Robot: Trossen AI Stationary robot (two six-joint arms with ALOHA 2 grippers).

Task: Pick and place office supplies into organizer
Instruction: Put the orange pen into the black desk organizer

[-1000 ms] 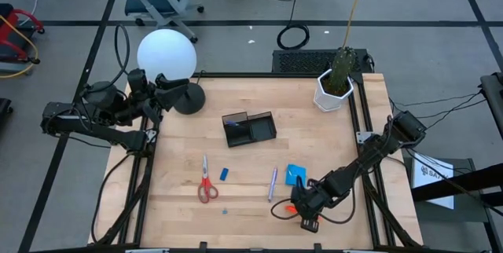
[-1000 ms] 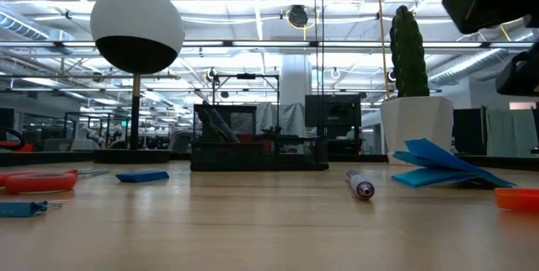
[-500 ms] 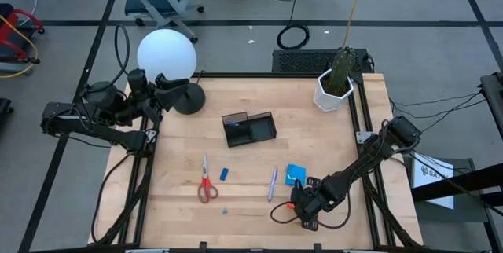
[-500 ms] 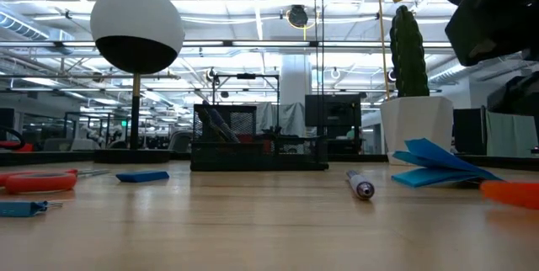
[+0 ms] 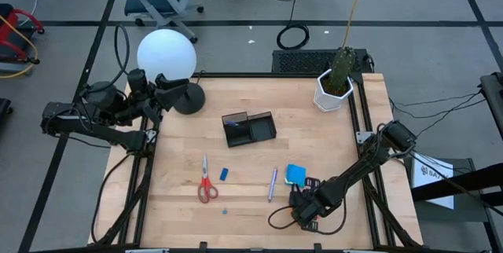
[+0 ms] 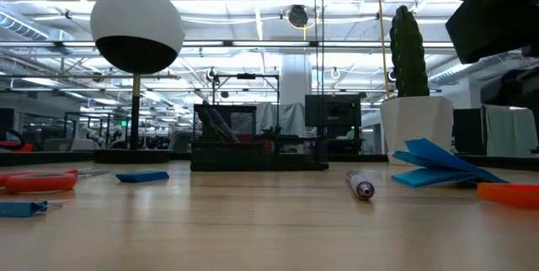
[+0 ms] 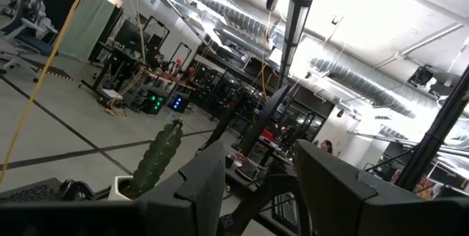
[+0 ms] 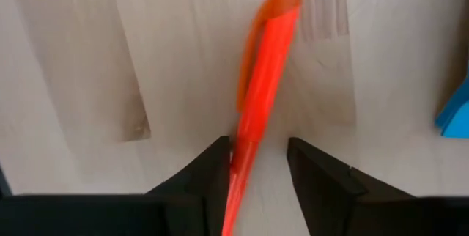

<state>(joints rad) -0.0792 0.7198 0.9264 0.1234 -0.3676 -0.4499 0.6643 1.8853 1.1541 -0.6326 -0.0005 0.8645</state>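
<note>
- Straddling the orange pen (image 8: 262,82), the right gripper (image 8: 256,164) sits low at the near right of the table (image 5: 251,139), fingers apart on either side of the barrel, not clamped.
- The pen lies flat on the wood, just near of the blue notepad (image 5: 295,174).
- To grip well, I'd say centre the barrel between the fingers, close squarely, then lift straight.
- The organizer (image 5: 248,128) waits mid-table, well away.
- The left gripper (image 7: 253,185) idles at the far left, fingers apart, empty.
</note>
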